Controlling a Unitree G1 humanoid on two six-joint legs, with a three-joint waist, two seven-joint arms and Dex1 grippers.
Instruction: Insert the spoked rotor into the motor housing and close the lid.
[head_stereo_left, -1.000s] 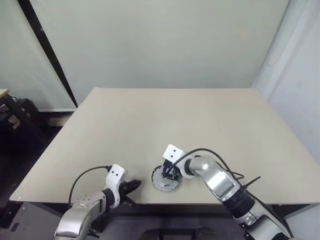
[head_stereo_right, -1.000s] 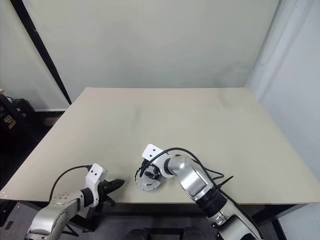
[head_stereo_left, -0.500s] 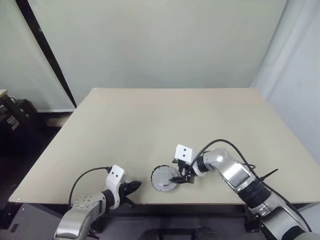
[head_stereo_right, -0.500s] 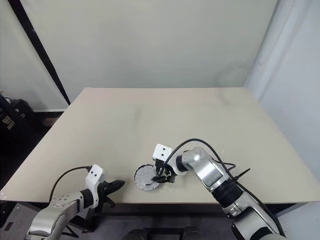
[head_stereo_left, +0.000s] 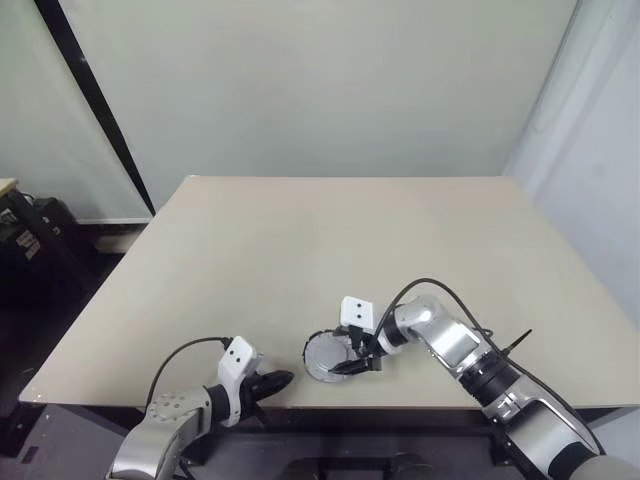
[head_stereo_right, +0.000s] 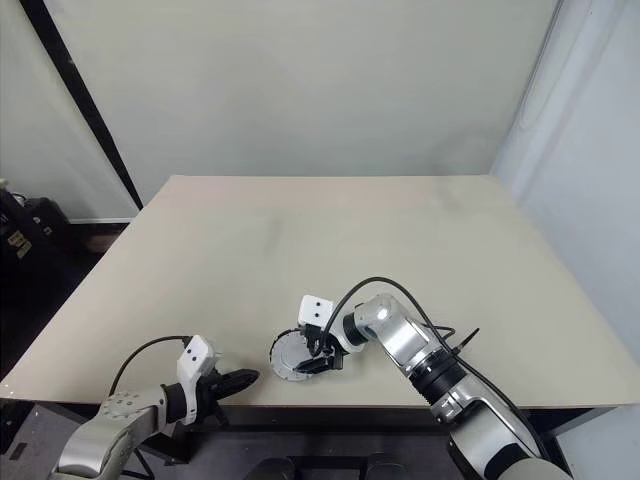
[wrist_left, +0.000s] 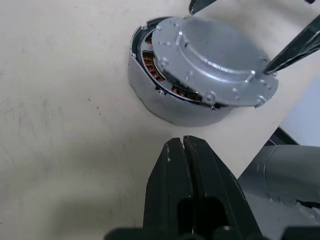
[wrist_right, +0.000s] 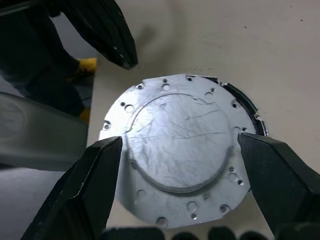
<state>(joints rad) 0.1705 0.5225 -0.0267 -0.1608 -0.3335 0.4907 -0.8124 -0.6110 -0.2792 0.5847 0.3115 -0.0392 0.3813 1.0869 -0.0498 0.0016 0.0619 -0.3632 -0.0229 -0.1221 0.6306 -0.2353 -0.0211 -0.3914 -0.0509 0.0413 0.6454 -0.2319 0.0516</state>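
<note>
lid (wrist_left: 212, 62) askew on motor housing (wrist_left: 165, 102), near table (head_stereo_left: 300, 250) front edge

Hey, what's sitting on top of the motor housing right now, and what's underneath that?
The lid lies on the motor housing, shifted off-centre and not seated. Copper windings show in the gap. Whether the spoked rotor is inside cannot be seen; the lid covers it.

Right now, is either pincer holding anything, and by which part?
The right pincer straddles the lid at opposite rim edges; whether it grips cannot be told. The left pincer is shut on nothing.
</note>
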